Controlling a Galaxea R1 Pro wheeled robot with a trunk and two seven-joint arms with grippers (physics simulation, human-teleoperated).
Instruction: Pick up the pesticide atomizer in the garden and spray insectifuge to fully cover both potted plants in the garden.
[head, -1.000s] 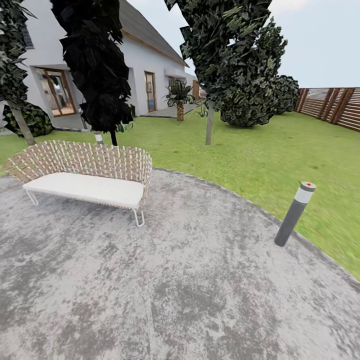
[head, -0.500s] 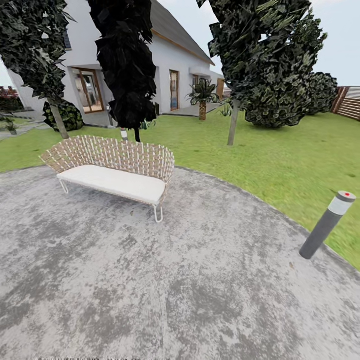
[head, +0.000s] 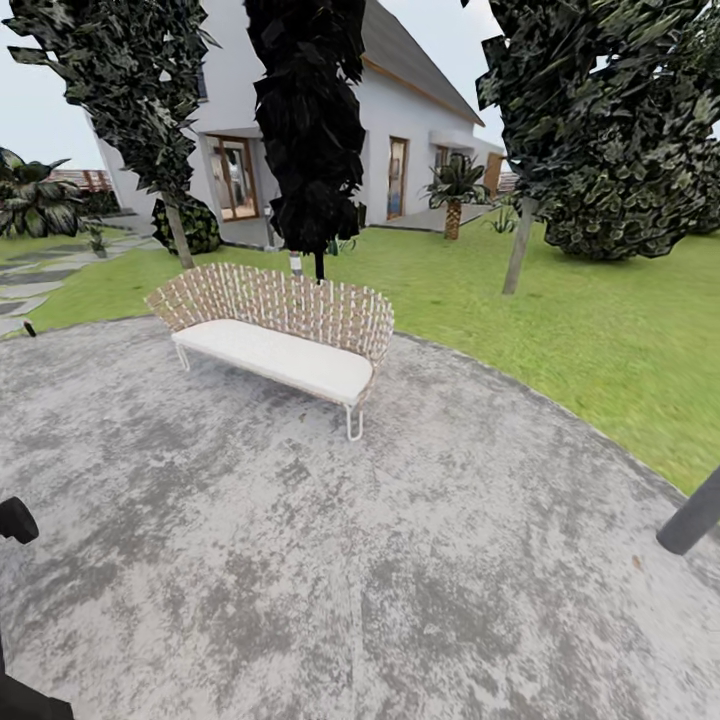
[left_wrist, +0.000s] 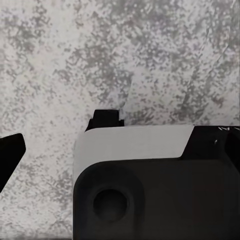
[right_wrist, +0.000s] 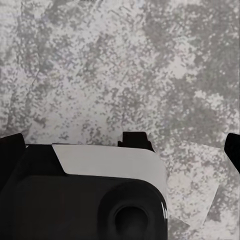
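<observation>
Grey mottled paving (head: 300, 560) spreads in a broad round pad across the near ground of the head view, and a dark rounded piece of some object pokes in at the left edge. Far left, beyond the pad, pale stepping stones (head: 30, 285) run through the grass past a big striped-leaf plant (head: 35, 200). A slim tree (head: 150, 90) stands next, with a round dark bush (head: 190, 225) at its foot. Just right of that, a woven bench (head: 285, 325) with a white seat cushion sits on the pad near its far rim, and a very dark tree (head: 310, 130) rises right behind it. A white house (head: 400, 140) with glazed doors lies further back, a small palm (head: 455, 190) beside it. Green lawn (head: 560, 320) of the garden fills the right side under a large leafy tree (head: 610, 120), and a dark grey post (head: 690, 515) leans in at the right edge of the pad. Both wrist views look down on the same speckled grey paving past dark gripper housings with white panels; whether the left gripper (left_wrist: 60, 132) or the right gripper (right_wrist: 182, 140) is spread or closed cannot be told. No atomizer or potted rosette can be made out here.
</observation>
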